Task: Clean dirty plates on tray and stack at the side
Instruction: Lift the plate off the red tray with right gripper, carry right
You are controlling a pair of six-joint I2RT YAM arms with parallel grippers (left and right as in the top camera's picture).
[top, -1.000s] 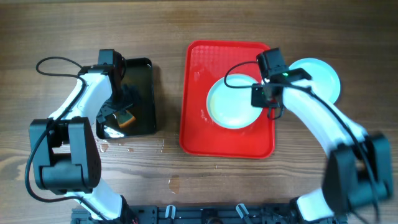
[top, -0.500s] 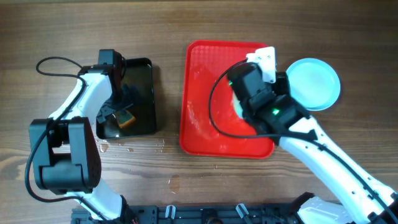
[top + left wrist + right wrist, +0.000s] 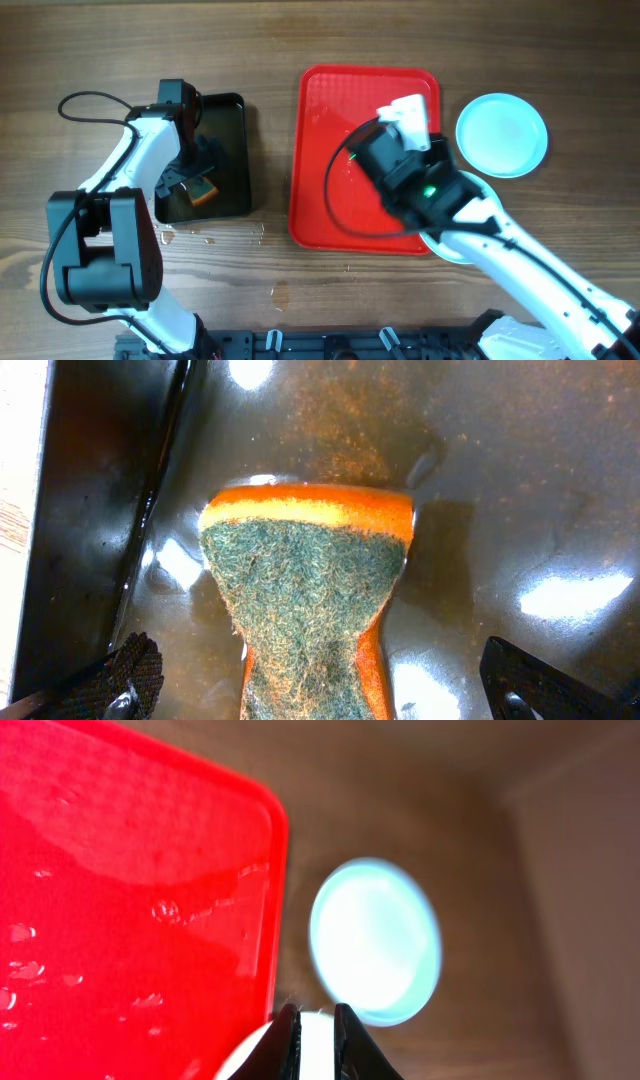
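Note:
The red tray (image 3: 320,150) lies mid-table, wet, with no plate on it; it fills the left of the right wrist view (image 3: 120,900). One pale blue plate (image 3: 502,135) lies on the table right of the tray, also in the right wrist view (image 3: 375,940). My right gripper (image 3: 316,1032) is raised and empty; a second plate (image 3: 318,1055) is below it at the tray's right front corner; a sliver of it shows under the arm (image 3: 447,250). My left gripper (image 3: 320,690) is open, straddling an orange and green sponge (image 3: 305,580) in the black tray (image 3: 225,115).
The black tray (image 3: 90,510) holds shallow brownish water. Water drops (image 3: 215,238) lie on the wooden table in front of it. My raised right arm (image 3: 420,185) covers the tray's right front part in the overhead view.
My right arm has moved the plate off the red tray toward the front right and gone up. The tray now lies bare. The left arm has not moved.

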